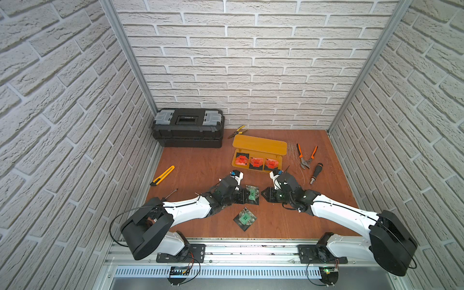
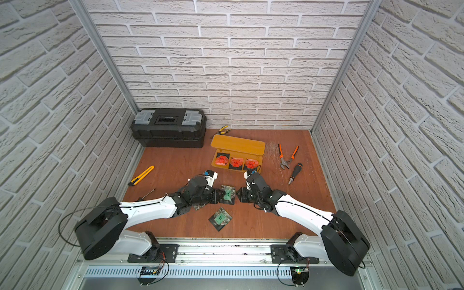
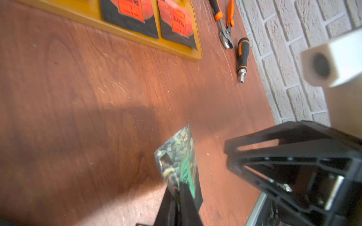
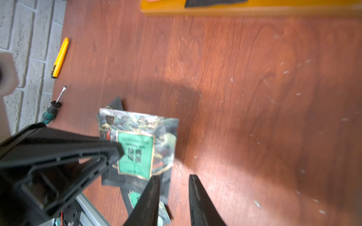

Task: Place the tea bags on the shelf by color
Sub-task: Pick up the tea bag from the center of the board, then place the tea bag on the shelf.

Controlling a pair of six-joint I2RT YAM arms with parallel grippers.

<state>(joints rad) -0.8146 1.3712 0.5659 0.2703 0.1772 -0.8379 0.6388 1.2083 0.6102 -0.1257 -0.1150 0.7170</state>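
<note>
The yellow-orange shelf (image 1: 259,145) stands at mid-back with three red-orange tea bags (image 1: 256,162) in a row on its lower plate, seen again in the left wrist view (image 3: 131,11). My left gripper (image 1: 244,195) (image 3: 179,187) is shut on the edge of a green tea bag (image 1: 251,194) (image 3: 176,154) (image 4: 137,148), which stands tilted off the table. My right gripper (image 1: 262,194) (image 4: 173,177) faces it, open, jaws apart beside the bag with nothing between them. A second green tea bag (image 1: 245,218) (image 2: 220,218) lies flat nearer the front.
A black toolbox (image 1: 188,126) sits at the back left, yellow pliers (image 1: 238,131) behind the shelf. Orange pliers (image 1: 306,157) and a black-orange screwdriver (image 1: 315,173) lie to the right. A yellow utility knife (image 1: 162,175) and a green-handled screwdriver (image 4: 52,111) lie to the left.
</note>
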